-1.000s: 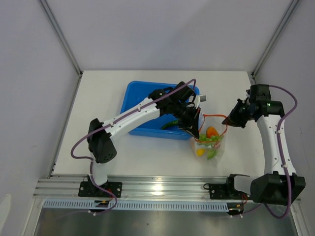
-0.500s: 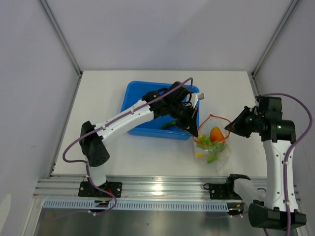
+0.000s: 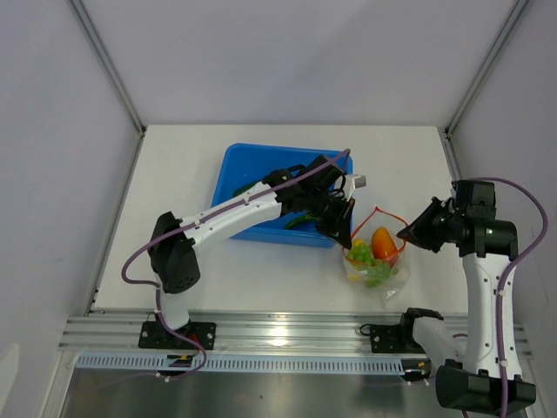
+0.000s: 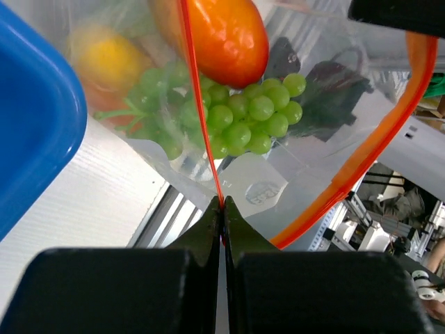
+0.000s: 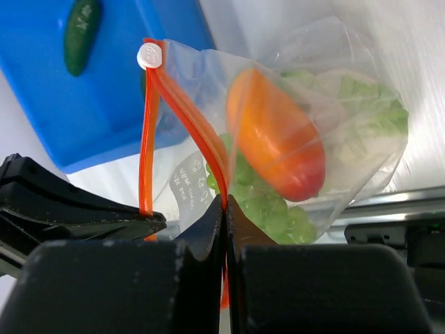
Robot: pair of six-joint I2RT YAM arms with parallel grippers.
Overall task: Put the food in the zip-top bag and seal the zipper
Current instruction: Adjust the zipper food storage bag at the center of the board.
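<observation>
Left gripper and right gripper, jaws pinched on opposite sides of the zipper, hold the filled zip-top bag between them, right of the blue tub, mouth gaping.

White left arm and right arm, black joints, looping purple cables; black wedge-shaped left gripper and right gripper.

blue tub: mid white table | metal rail: near edge, apparently slotted
</observation>
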